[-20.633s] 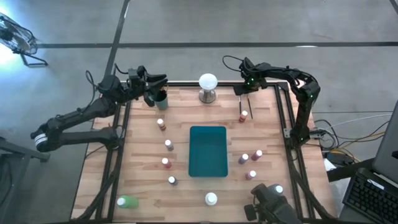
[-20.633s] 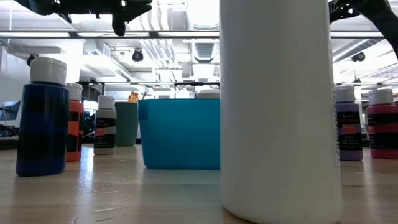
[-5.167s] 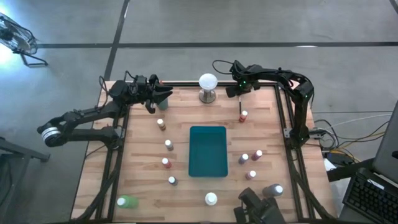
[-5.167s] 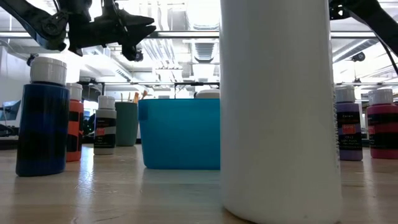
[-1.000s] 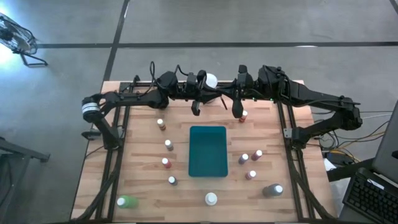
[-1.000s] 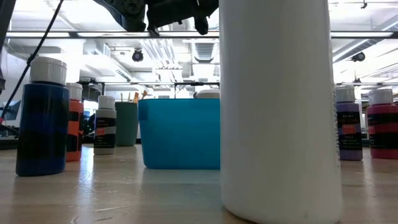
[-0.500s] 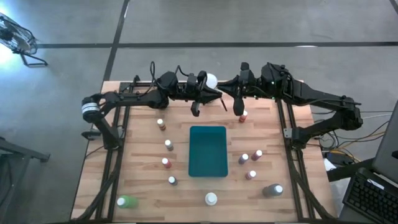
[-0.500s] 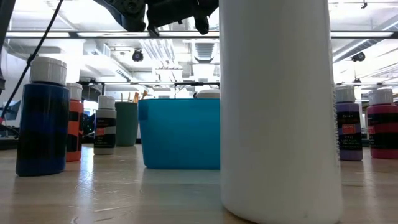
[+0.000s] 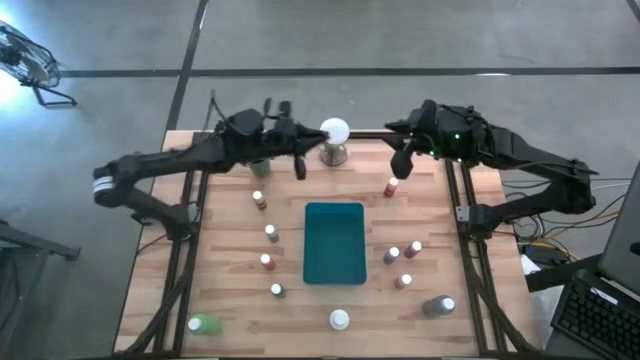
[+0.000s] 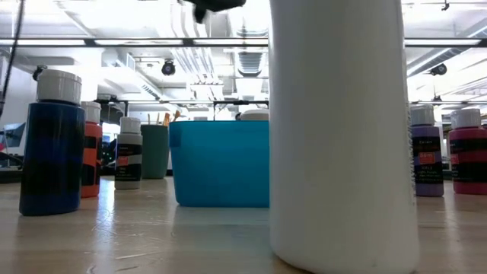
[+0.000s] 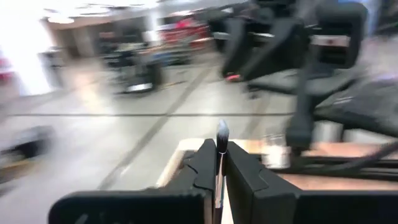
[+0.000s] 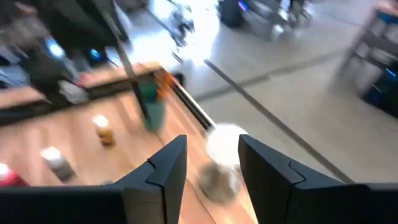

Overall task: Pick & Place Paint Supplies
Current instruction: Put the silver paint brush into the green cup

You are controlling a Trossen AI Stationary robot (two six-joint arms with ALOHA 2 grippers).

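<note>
My left gripper (image 9: 298,166) hangs over the table's far side, just left of the white ball on its metal base (image 9: 334,140). It is shut on a thin paint brush (image 11: 221,155). My right gripper (image 9: 399,162) is open with nothing between its fingers (image 12: 166,171), above a red bottle (image 9: 390,187). A green cup (image 12: 151,107) holding more brushes stands at the far left, partly under my left arm. Small white-capped bottles (image 9: 271,232) stand on both sides of the teal tray (image 9: 334,242). My left gripper pinches the brush's handle (image 11: 218,182) between its two fingers. The brush lies across the fingers, and its long part hangs down below them toward the table. It is held roughly upright, clear of the table.
A green bottle (image 9: 204,323), a white one (image 9: 340,320) and a grey one (image 9: 438,306) stand along the near edge. In the low view the white one (image 10: 342,137) fills the foreground. Dark frame rails run along the table's left and right sides.
The two grippers stood close together over the far middle with the brush between them. They have drawn apart: my left gripper has gone toward the table's left edge with the brush, and my right gripper has gone back toward the right edge without it.
</note>
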